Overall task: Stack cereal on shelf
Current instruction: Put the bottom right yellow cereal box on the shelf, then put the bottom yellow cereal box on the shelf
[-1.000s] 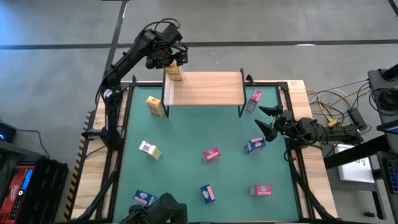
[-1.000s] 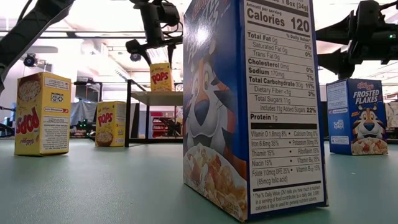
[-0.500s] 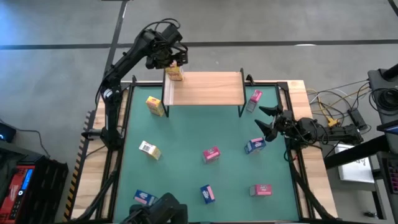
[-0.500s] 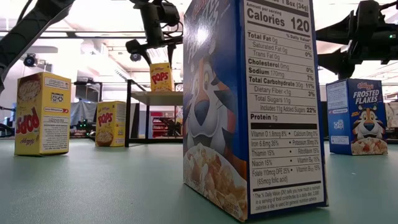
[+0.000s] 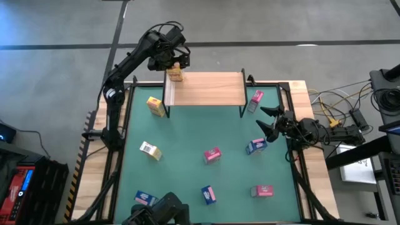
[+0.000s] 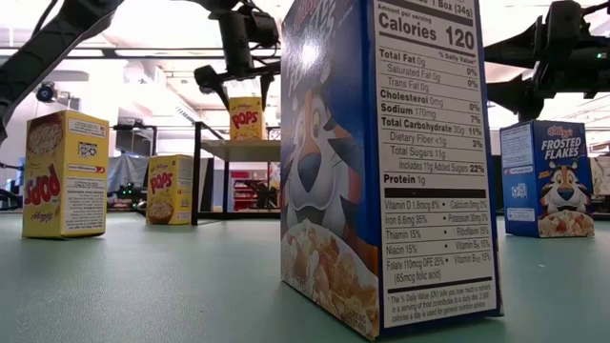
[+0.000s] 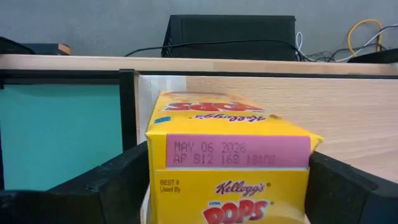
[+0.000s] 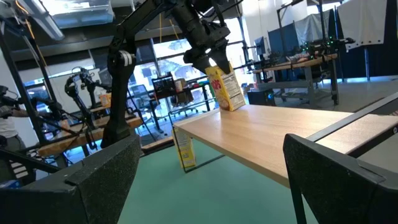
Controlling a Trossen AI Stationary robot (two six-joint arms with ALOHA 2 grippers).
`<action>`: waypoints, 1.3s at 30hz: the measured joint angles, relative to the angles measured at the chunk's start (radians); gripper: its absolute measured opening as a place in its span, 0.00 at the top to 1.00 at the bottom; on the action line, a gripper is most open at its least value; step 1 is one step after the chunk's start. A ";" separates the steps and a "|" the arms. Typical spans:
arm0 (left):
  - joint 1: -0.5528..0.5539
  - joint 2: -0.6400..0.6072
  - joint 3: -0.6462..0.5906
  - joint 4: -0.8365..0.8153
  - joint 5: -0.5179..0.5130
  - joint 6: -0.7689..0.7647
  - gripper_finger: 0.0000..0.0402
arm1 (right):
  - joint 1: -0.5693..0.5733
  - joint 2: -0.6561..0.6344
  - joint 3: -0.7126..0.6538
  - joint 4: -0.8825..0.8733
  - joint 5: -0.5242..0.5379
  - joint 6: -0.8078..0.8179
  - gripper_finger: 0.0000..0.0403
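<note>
A yellow cereal box (image 7: 230, 155) stands upright on its base at the far left corner of the shelf (image 5: 209, 89). My left gripper (image 6: 243, 76) is just above it, pointing steeply down and open, with one finger on each side of the box's top. In the low view its left finger (image 6: 210, 76) stands clear of the box (image 6: 246, 117). My right gripper (image 5: 265, 122) waits open at the table's right edge with nothing between its fingers.
On the green mat stand two yellow boxes (image 5: 156, 106) (image 5: 150, 150), pink boxes (image 5: 255, 100) (image 5: 212, 154) (image 5: 262, 190) and blue boxes (image 5: 256, 146) (image 5: 209, 195) (image 5: 145, 199). The shelf's board right of the yellow box is bare. Black frame posts stand at the shelf's corners.
My left gripper has opened wider around the yellow box and let go of it. The box stays upright where it was on the shelf's far left corner.
</note>
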 joint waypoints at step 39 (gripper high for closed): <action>-0.229 -0.062 -0.003 -0.060 0.003 -0.141 0.00 | 0.000 0.000 0.000 0.000 0.000 0.000 0.05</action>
